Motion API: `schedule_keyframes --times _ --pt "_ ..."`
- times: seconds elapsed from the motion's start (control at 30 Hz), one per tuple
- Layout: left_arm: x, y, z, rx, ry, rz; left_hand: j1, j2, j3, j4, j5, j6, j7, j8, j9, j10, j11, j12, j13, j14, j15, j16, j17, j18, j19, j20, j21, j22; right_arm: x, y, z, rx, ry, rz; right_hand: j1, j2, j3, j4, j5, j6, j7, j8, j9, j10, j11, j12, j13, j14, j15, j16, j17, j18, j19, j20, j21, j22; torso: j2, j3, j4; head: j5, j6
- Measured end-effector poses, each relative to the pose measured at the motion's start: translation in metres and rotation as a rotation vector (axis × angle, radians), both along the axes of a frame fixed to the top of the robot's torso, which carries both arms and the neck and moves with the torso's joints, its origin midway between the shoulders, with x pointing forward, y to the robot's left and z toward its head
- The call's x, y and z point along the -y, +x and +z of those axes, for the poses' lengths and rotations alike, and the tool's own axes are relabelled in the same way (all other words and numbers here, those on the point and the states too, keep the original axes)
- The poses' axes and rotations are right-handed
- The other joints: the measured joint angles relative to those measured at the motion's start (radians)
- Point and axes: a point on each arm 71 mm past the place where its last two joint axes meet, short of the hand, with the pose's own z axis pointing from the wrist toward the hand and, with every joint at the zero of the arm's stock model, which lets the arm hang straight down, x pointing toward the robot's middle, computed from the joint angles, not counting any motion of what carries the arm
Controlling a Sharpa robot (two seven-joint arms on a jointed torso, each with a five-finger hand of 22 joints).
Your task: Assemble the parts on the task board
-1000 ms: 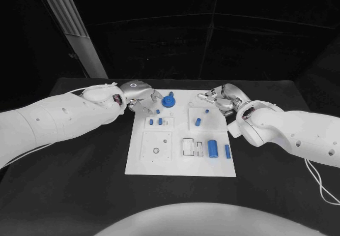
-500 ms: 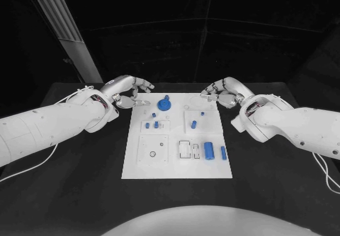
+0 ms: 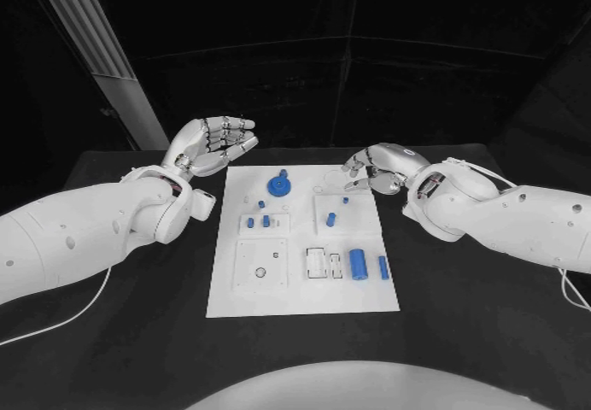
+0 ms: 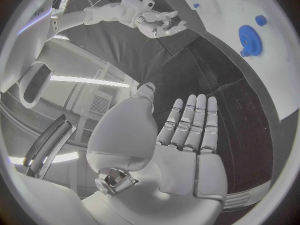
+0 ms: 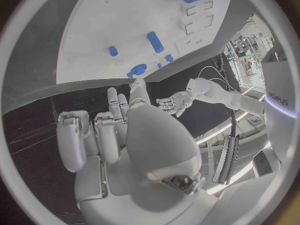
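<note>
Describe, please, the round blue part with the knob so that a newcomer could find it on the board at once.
Start at the white task board in the middle of the black table. Look at its far end, toward the left robot hand. The round blue part lies there: a flat disc with a knob standing on it, wider than the small blue pegs nearer the robot.

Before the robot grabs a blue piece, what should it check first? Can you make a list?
1. Left robot hand empty, fingers apart: ok.
2. Right robot hand empty: ok, fingers curled on nothing.
3. White board lies flat with nothing covering it: ok.
4. Blue round knob within easy reach of the left robot hand: ok, probably.
5. Big blue cylinder lying loose, ready to pick: cannot tell.
</note>
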Motion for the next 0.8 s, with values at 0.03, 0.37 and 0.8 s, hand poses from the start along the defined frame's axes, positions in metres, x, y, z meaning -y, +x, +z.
schedule_keyframes --times 0.03,0.37,0.8 --pt "0.001 -0.001 0.000 -0.012 -0.017 -0.004 -0.011 0.003 -0.008 0.002 -0.006 -0.016 -0.002 0.003 0.000 -0.021 0.006 0.006 0.000 -0.026 0.007 -0.007 -0.012 0.000 -0.015 0.004 -0.018 -0.012 -0.001 0.000 -0.001 -0.002 -0.018 0.004 0.000 0.000 0.000 0.000 0.000 0.008 0.000 0.000 0.000 0.008 0.000 -0.007 -0.012 0.001 -0.001 0.000 0.000 0.000 0.000 0.000 0.000 0.000 0.000 0.0002 -0.0001 0.000 0.000" --pt "0.003 -0.003 -0.002 -0.088 -0.120 -0.023 -0.021 0.016 -0.031 0.003 -0.022 -0.107 -0.017 0.079 0.009 -0.125 0.024 0.099 0.013 -0.125 0.024 0.046 -0.073 -0.015 -0.032 0.013 -0.083 -0.069 -0.012 0.003 -0.018 -0.040 -0.163 0.011 0.019 0.000 0.006 0.000 0.000 0.025 -0.011 -0.026 -0.001 0.070 -0.012 -0.045 -0.093 0.000 -0.008 0.000 0.000 0.000 0.000 0.000 0.000 0.000 0.000 0.0010 -0.0013 -0.004 -0.002" --pt "0.003 -0.003 -0.002 -0.111 -0.150 -0.029 -0.010 0.035 -0.046 0.004 -0.022 -0.150 -0.018 0.148 0.014 -0.166 0.025 0.176 0.016 -0.154 0.029 0.102 -0.122 -0.015 -0.020 0.009 -0.102 -0.091 -0.020 0.004 -0.025 -0.074 -0.249 0.001 0.024 0.005 0.009 0.003 0.000 0.093 -0.018 -0.026 0.002 0.127 -0.026 -0.080 -0.158 0.000 -0.022 0.000 0.000 0.000 0.000 -0.015 0.000 0.000 0.000 0.0009 -0.0013 -0.002 -0.008"
